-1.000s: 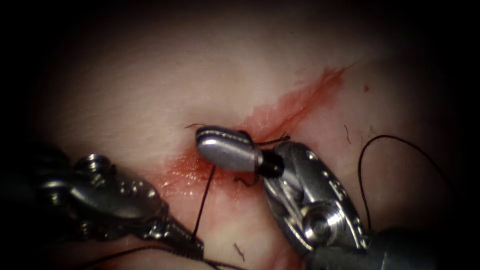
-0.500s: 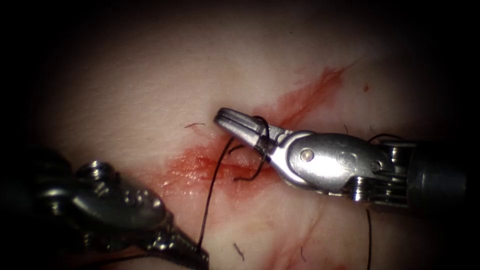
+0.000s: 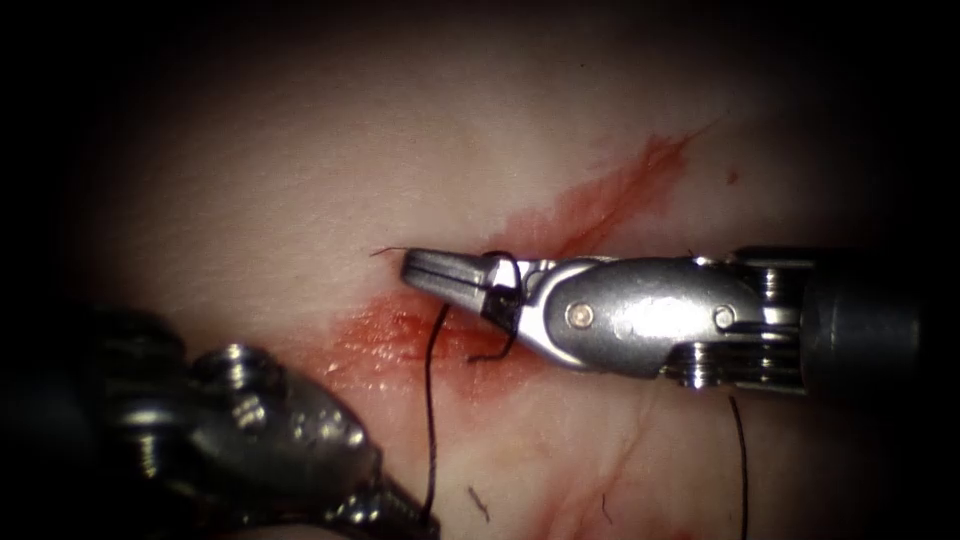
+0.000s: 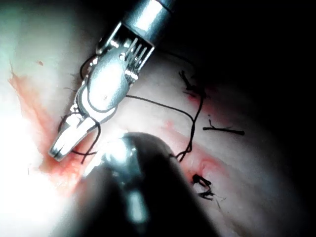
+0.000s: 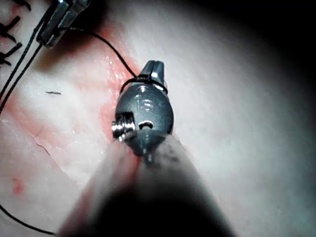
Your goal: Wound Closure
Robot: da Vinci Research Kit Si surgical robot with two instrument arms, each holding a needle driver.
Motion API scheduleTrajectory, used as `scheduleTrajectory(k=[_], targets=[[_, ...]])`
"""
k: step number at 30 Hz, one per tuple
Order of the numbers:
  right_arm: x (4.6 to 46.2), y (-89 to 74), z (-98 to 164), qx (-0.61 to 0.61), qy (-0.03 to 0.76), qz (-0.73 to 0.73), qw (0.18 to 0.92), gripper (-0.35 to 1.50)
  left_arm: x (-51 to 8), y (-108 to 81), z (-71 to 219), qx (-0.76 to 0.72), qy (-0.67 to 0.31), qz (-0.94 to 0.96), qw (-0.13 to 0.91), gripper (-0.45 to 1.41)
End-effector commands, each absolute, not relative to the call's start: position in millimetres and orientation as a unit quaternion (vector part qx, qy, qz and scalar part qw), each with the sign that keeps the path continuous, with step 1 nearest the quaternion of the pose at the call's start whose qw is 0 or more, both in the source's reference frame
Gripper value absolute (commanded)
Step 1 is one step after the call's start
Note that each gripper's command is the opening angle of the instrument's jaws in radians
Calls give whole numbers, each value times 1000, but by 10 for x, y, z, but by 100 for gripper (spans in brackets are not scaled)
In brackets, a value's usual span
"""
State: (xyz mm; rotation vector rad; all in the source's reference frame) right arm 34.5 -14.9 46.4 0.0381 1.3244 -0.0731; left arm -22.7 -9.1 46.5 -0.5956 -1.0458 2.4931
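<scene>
Pale tissue (image 3: 300,180) carries a red-stained cut (image 3: 590,205). Over it the right tool (image 3: 440,272) lies level, jaws closed, thread (image 3: 430,400) looped round them. That thread runs down to the left tool (image 3: 400,512), which grips it. The right wrist view reads "15" on the tool's body (earlier knots (image 4: 203,185) show from the left wrist).

backdrop: black all round — dark vignette | light: bright at centre
</scene>
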Motion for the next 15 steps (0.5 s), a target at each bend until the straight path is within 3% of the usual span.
scheduleTrajectory(k=[1,15], targets=[[352,-146,471,38,622,-60,780,-35,-228,-85,466,-205,-363,891,179,-45],[364,-170,495,120,636,-180,741,-35,-219,-68,458,-199,-313,924,93,-45]])
